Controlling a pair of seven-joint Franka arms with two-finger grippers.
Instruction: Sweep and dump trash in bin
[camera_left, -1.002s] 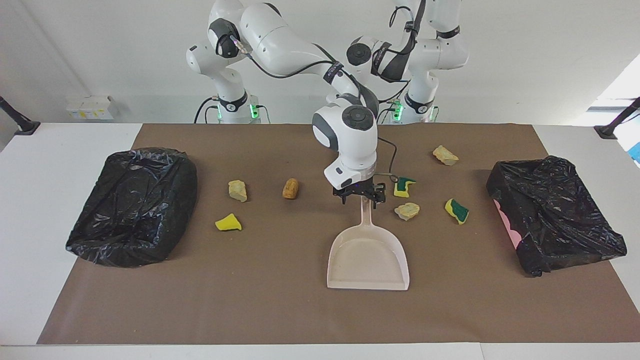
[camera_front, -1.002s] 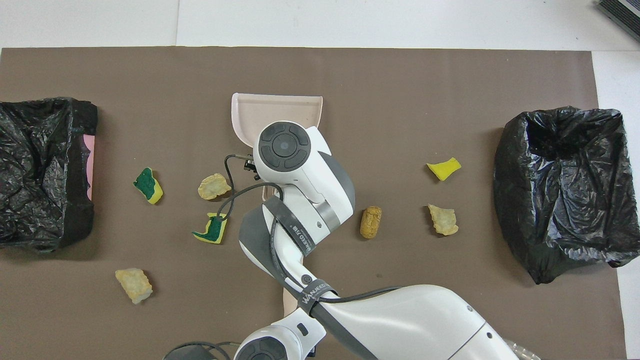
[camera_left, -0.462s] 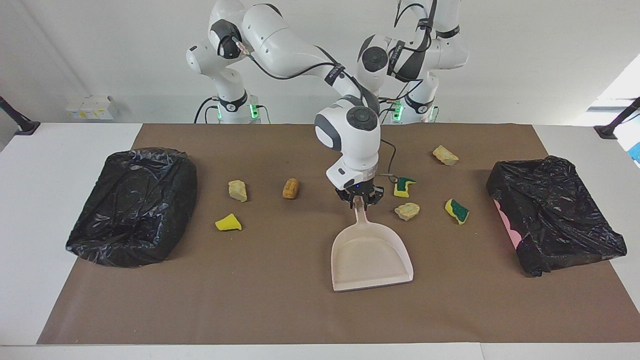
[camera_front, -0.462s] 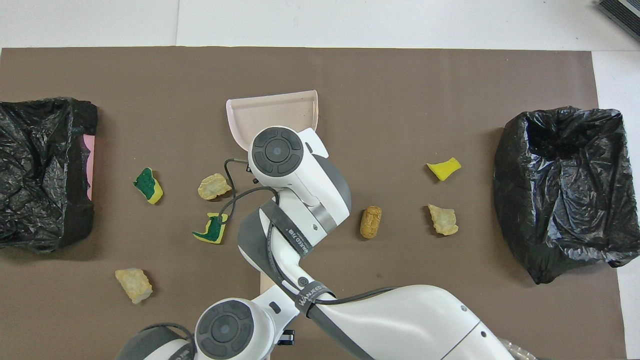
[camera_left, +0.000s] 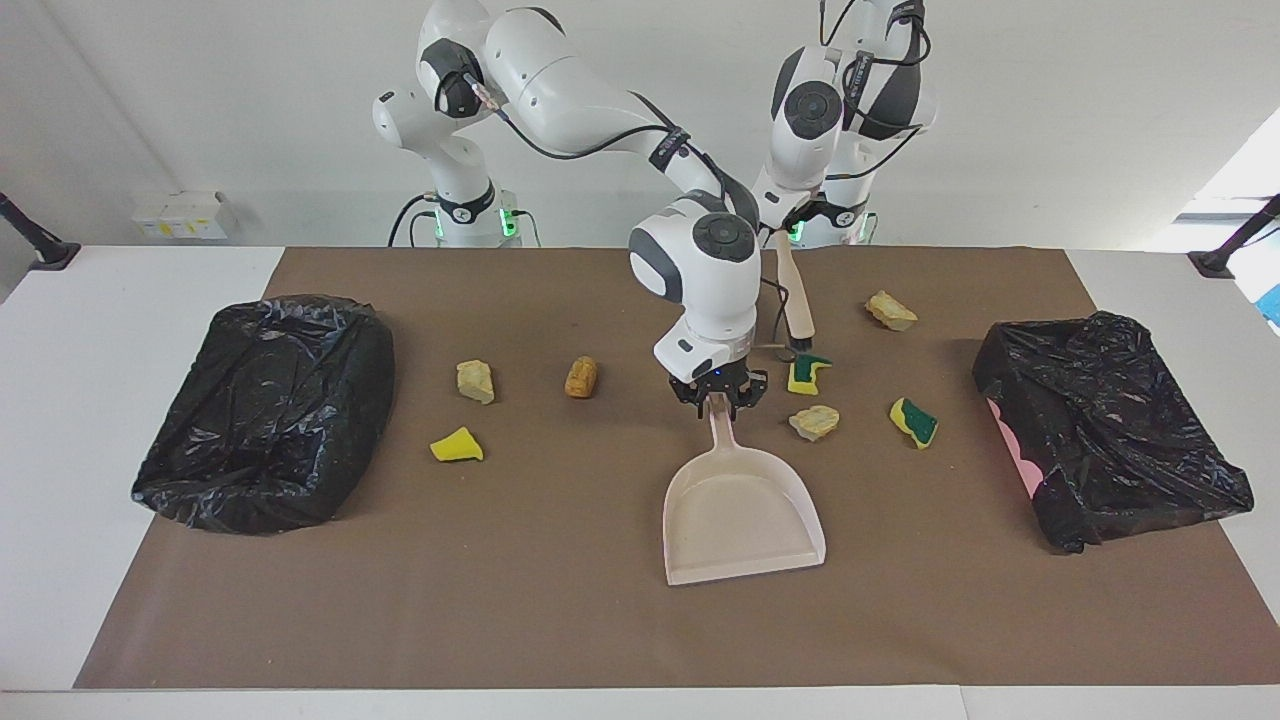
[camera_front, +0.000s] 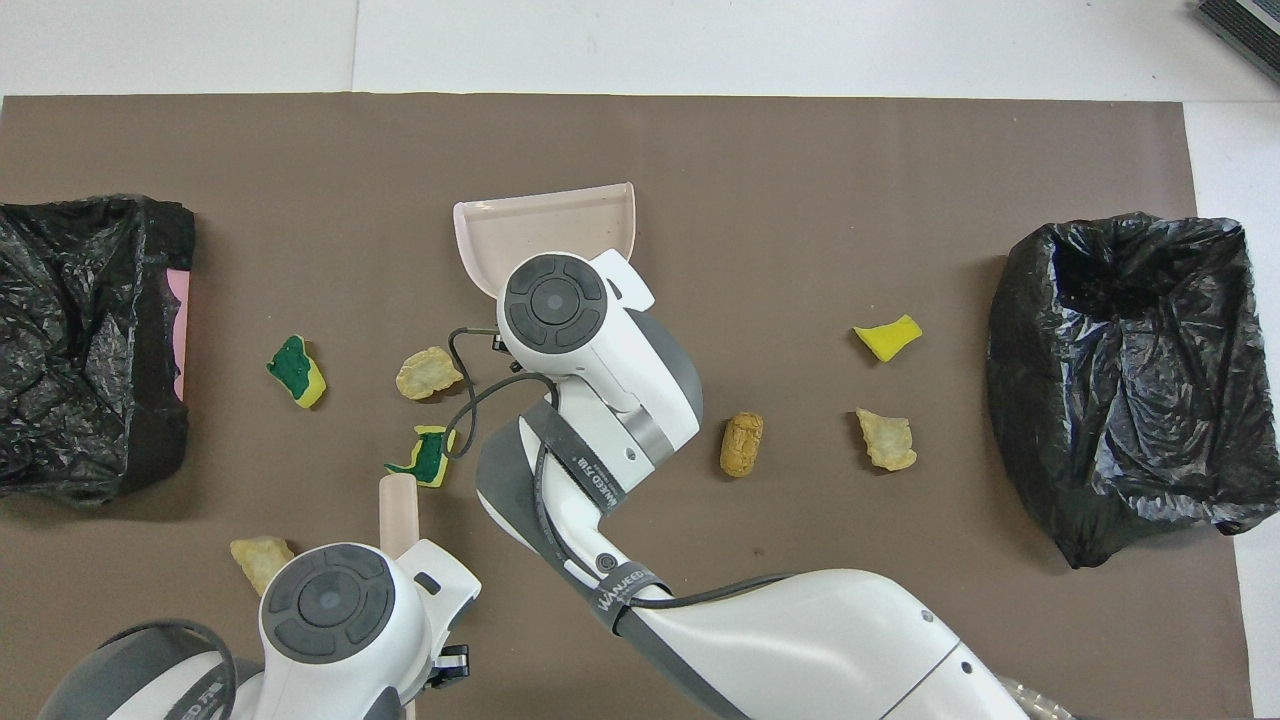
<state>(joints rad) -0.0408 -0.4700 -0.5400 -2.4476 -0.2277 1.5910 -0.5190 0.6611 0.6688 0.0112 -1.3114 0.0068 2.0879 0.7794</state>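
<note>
My right gripper (camera_left: 718, 400) is closing on the handle of the beige dustpan (camera_left: 745, 515), which lies mid-table with its mouth away from the robots. My left gripper (camera_left: 780, 228) is shut on the beige brush (camera_left: 796, 300); the brush hangs slanted with its lower end over a green-and-yellow sponge (camera_left: 808, 373). Around it lie more trash pieces: a beige chunk (camera_left: 815, 421), another sponge (camera_left: 914, 421) and a beige chunk (camera_left: 889, 311). Toward the right arm's end lie an orange-brown cylinder (camera_left: 581, 377), a beige chunk (camera_left: 476, 381) and a yellow sponge (camera_left: 457, 445).
Two bins lined with black bags stand on the brown mat, one (camera_left: 270, 410) at the right arm's end and one (camera_left: 1110, 440) at the left arm's end. In the overhead view the right arm covers the dustpan's (camera_front: 545, 225) handle.
The right gripper began to close on the dustpan handle and turned the pan slightly. The left arm swung out with the brush, bringing it over the green-and-yellow sponge.
</note>
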